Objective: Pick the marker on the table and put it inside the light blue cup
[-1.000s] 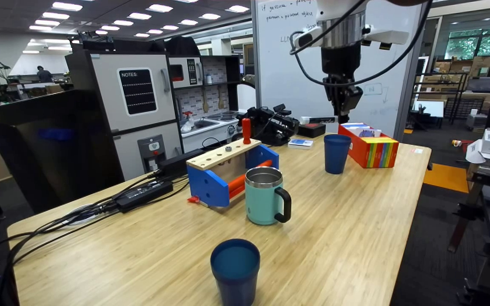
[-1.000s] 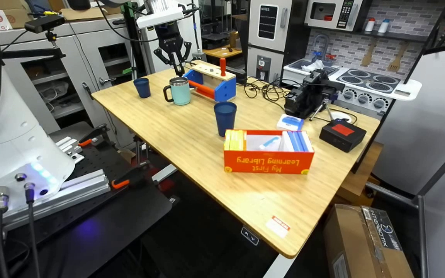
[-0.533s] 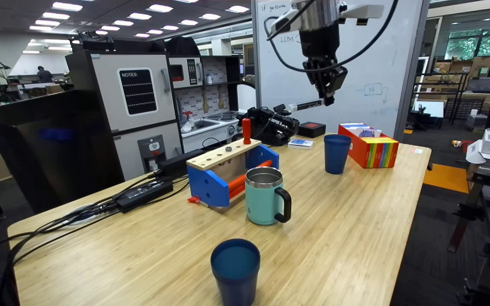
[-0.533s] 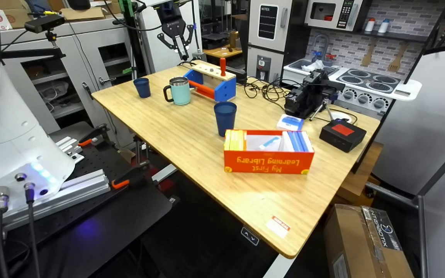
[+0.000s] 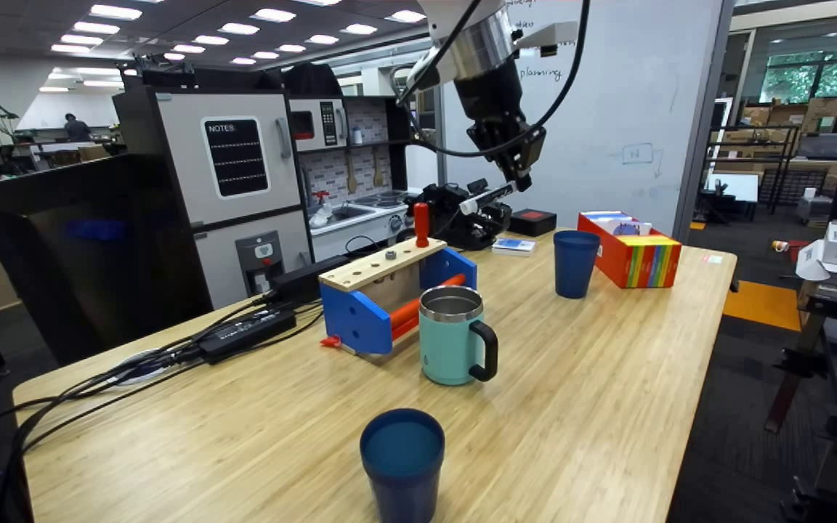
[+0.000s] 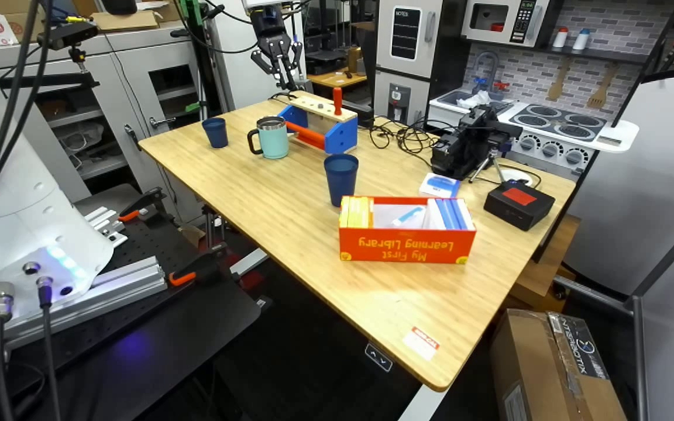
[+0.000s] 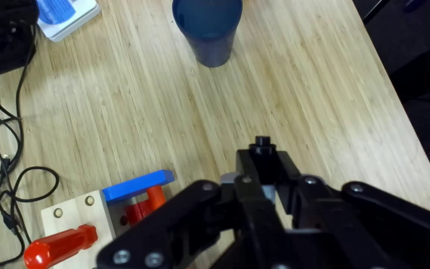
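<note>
"Two things have been changed within the last second. The slim white-and-black cylindrical marker [image 5: 492, 196] has been carried sideways toward the light blue, metal-rimmed, black-handled mug [image 5: 450, 341], presumably the task's cup, and its free white end, nearly level before, has been dipped."

"What is implied for the task?"

"The pick can be taken as done and the transfer as under way. The marker has not yet been put in: it is held in the air, higher than the mug, well above the table [image 5: 571, 407]. Whether the mug's rim is overhung already cannot be told."

"And the end effector [image 5: 522, 183]?"

"It is narrowed on the marker, which is gripped near its darker end. In an exterior view the arm [image 5: 493, 98] is slanted rather than upright, and the marker is pointed down toward the mug's side. A steeper tilt will probably be needed before release, and the blue-ended wooden toolbox [image 5: 389, 265], close beside the mug, should be avoided."
</note>
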You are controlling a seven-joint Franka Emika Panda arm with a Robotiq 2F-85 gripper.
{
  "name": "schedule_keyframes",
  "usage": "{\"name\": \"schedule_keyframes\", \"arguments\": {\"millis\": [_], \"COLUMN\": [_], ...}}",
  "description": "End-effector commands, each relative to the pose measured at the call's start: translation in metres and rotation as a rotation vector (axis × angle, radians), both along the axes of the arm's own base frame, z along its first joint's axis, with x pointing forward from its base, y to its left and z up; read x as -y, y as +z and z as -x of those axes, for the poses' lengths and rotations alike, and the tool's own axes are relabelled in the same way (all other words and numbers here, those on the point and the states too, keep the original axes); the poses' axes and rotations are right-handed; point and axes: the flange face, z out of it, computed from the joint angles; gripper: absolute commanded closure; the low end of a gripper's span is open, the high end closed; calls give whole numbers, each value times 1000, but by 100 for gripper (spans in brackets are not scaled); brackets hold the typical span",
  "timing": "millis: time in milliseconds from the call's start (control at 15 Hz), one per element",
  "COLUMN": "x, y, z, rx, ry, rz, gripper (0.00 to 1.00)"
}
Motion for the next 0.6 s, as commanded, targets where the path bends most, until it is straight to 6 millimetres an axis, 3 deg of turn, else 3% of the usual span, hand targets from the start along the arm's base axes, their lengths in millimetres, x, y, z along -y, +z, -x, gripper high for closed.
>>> {"name": "schedule_keyframes", "arguments": {"millis": [0,533], "x": [-23,-66], "y": [-12,-28], "z": [-19,-18], "rx": [-79,-178], "ry": [60,109], "rz": [60,160], "gripper": [95,95]}}
